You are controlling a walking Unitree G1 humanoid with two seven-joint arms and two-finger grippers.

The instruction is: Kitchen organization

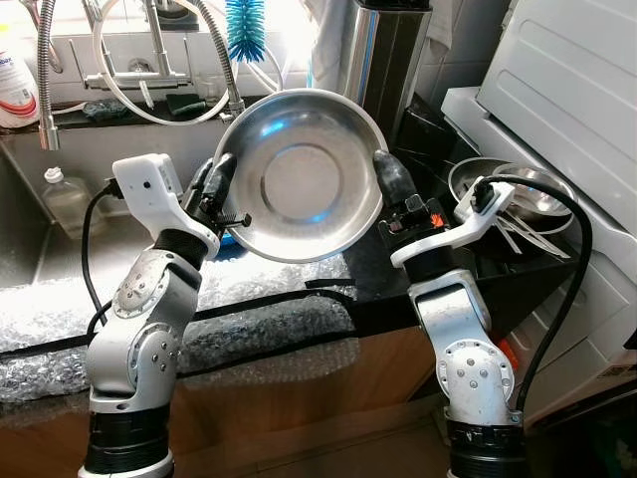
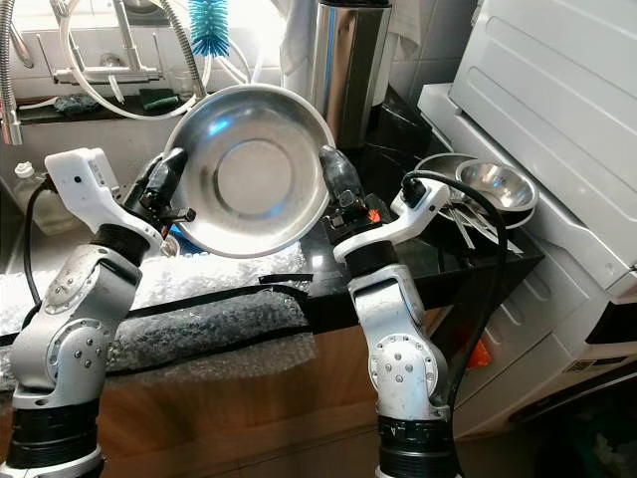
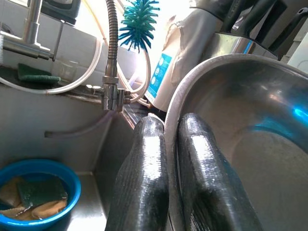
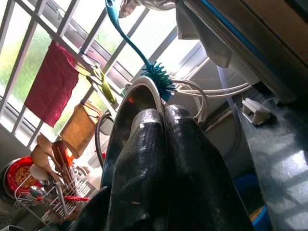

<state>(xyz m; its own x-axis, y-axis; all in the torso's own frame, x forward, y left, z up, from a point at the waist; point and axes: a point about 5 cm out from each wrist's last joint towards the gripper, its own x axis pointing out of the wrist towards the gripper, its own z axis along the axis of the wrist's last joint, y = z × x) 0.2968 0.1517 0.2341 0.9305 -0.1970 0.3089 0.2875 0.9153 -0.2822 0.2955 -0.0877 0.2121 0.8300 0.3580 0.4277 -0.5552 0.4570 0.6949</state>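
Held up above the black counter edge (image 1: 378, 299), between both arms: a round steel bowl (image 1: 299, 174), tilted so its hollow faces the head camera. Left gripper (image 1: 221, 177) pinched narrow on the rim at 9 o'clock, one finger each side of the metal, as seen past the fingers (image 3: 197, 178) in the left wrist view. Right gripper (image 1: 391, 177) clamped likewise on the rim at 3 o'clock, its fingers (image 4: 144, 178) closed tight on the thin edge.

Behind the bowl, toward 11 o'clock: a steel sink (image 1: 60, 249) with a coiled spring faucet (image 1: 45, 80), loose clear hoses (image 1: 129, 105), and a teal bottle brush (image 1: 245, 25) hanging at 12 o'clock. In the basin, a clear plastic bottle (image 1: 62, 194) and, seen in the left wrist view, a blue tub (image 3: 36, 192) holding sponges. Bubble wrap (image 1: 199, 339) spread along the counter front at 7 o'clock, above wooden cabinet fronts (image 1: 328, 388).

At 1 o'clock, a tall steel canister (image 1: 383, 60). At 3 o'clock, more steel bowls (image 1: 518, 189) stacked on the dark counter with some utensils, just beside a white appliance (image 1: 567, 90) with its lid raised. Through the right wrist view, a barred window (image 4: 57, 53) with a red cloth (image 4: 50, 82) hanging and a dish rack (image 4: 53, 192) of utensils below.
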